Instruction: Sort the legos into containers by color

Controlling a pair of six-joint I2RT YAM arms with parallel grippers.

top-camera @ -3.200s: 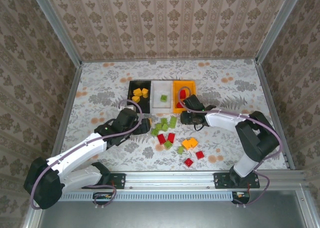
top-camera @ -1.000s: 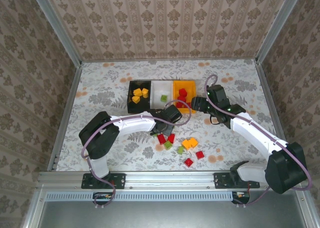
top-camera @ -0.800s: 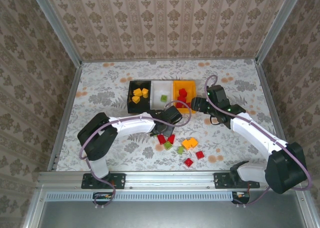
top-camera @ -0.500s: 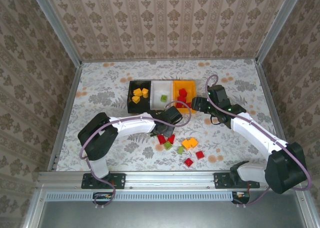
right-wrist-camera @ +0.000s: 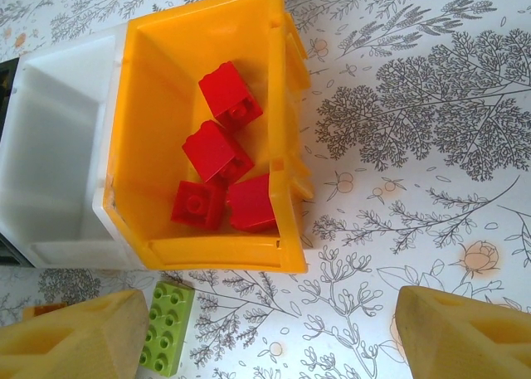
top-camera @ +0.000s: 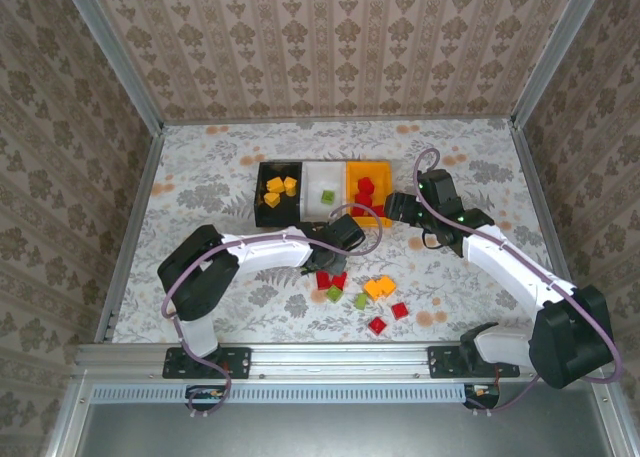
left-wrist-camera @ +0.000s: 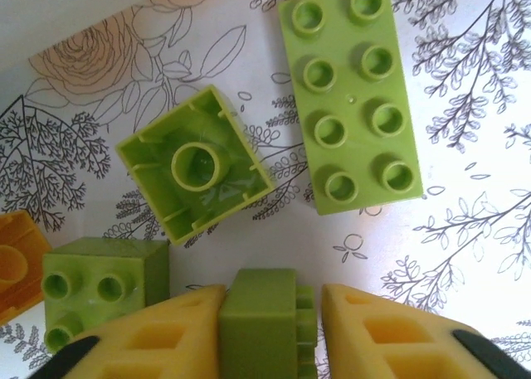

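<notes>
Nearest the arm bases, loose small plastic bricks lie scattered on the floral-print surface (top-camera: pixel 200 177): four red bricks (top-camera: pixel 377 325), an orange-yellow pair (top-camera: pixel 378 287) and two small green bricks (top-camera: pixel 335 292).

Just beyond them the left gripper (left-wrist-camera: pixel 270 300) is down in the green cluster. Its yellow fingers (left-wrist-camera: pixel 166 337) press both sides of a small light green brick (left-wrist-camera: pixel 265 333). Crowding that grip are a four-stud green cube (left-wrist-camera: pixel 99 292) just beside one finger, an upturned square green brick (left-wrist-camera: pixel 195 163) and a long eight-stud green brick (left-wrist-camera: pixel 353 97).

Farther back three plastic bins stand side by side:
- black bin (top-camera: pixel 280 215): orange-yellow bricks
- white bin (right-wrist-camera: pixel 58 147): one green brick (top-camera: pixel 327 195)
- orange bin (right-wrist-camera: pixel 282 138): four red bricks (right-wrist-camera: pixel 216 151)

The right gripper (right-wrist-camera: pixel 270 329) hangs just right of the orange bin, its fingers (right-wrist-camera: pixel 465 333) wide apart with nothing between them.

Against a second ago, the left fingers have drawn in at the same spot and the right gripper has barely shifted. Three seconds ago the left gripper sat left of the pile.
</notes>
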